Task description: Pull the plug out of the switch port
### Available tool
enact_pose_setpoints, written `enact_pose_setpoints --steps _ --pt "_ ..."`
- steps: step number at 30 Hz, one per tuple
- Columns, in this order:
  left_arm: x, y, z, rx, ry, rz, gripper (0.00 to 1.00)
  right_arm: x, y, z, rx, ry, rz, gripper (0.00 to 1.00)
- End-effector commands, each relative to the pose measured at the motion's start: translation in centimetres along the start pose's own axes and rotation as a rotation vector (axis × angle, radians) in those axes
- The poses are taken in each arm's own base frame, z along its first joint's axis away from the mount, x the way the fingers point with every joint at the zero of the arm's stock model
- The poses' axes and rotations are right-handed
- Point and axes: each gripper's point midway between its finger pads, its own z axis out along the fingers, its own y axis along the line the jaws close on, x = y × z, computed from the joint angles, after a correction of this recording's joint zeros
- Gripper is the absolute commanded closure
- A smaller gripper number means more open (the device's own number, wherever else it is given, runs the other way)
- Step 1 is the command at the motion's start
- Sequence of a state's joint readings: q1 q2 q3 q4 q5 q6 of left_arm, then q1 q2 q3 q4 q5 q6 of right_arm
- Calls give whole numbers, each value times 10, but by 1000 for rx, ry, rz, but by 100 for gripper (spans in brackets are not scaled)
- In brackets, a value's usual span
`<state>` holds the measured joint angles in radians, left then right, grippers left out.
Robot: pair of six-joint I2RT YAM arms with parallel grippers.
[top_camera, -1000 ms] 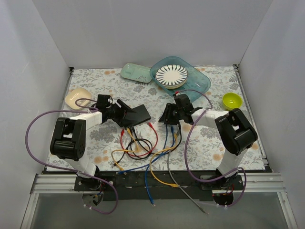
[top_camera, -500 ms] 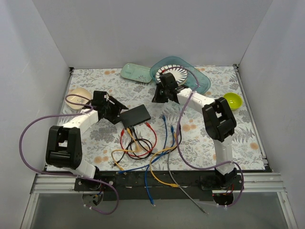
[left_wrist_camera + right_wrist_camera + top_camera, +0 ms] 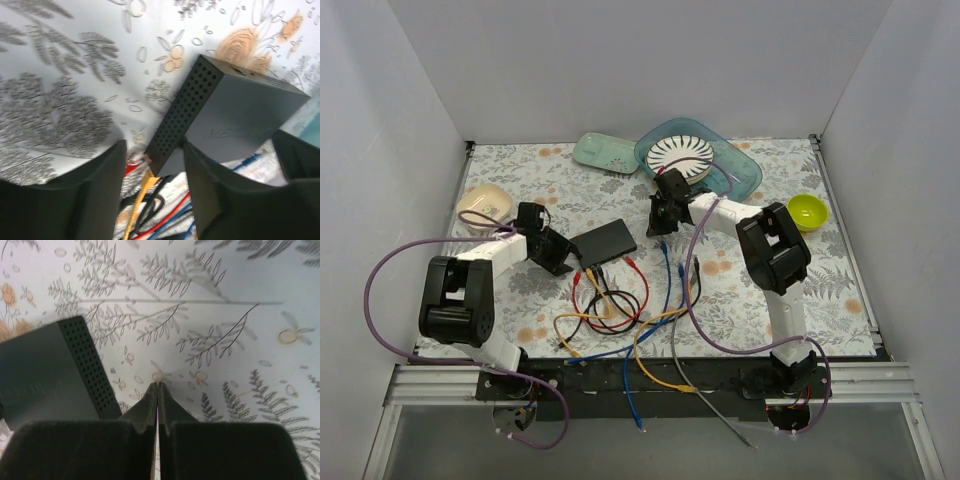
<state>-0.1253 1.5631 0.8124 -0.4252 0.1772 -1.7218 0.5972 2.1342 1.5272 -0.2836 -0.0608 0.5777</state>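
Note:
The switch (image 3: 603, 241) is a flat black box lying mid-table; its perforated side and grey top (image 3: 235, 112) fill the left wrist view. A yellow plug (image 3: 146, 176) and a red plug (image 3: 133, 161) sit at its near port edge, their cables (image 3: 605, 300) looping toward the front. My left gripper (image 3: 557, 255) is at the switch's left end, open, with the box's corner and the yellow plug between its fingers (image 3: 154, 150). My right gripper (image 3: 661, 222) hovers to the switch's right, shut on nothing (image 3: 158, 386), with the switch (image 3: 42, 372) to its left.
A teal tray (image 3: 740, 172) holding a striped plate (image 3: 680, 155) stands at the back, with a mint dish (image 3: 605, 152) beside it. A green bowl (image 3: 807, 211) is at the right and a beige object (image 3: 483, 203) at the left. Loose blue cables (image 3: 670, 262) lie near the front.
My right gripper has closed and swung away from the switch's right end toward the tray, then back a little. The left gripper has narrowed and slid to the switch's left corner.

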Motion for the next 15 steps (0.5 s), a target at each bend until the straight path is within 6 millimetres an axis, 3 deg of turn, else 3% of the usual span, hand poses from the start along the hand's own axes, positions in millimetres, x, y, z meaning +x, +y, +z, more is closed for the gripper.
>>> enact_pose_setpoints --steps 1,3,4,7,15 --pt "20 5 25 -2 148 36 58 38 11 -12 -44 70 -49 99" --pt "26 2 36 5 196 49 63 52 10 -15 -47 93 -54 99" --pt "25 -14 36 55 215 76 64 53 13 -20 -57 86 -60 99" --pt "24 -37 42 112 249 120 71 66 10 -27 -54 96 -64 99" --pt "17 -72 56 191 293 163 67 85 14 -37 -67 116 -107 99"
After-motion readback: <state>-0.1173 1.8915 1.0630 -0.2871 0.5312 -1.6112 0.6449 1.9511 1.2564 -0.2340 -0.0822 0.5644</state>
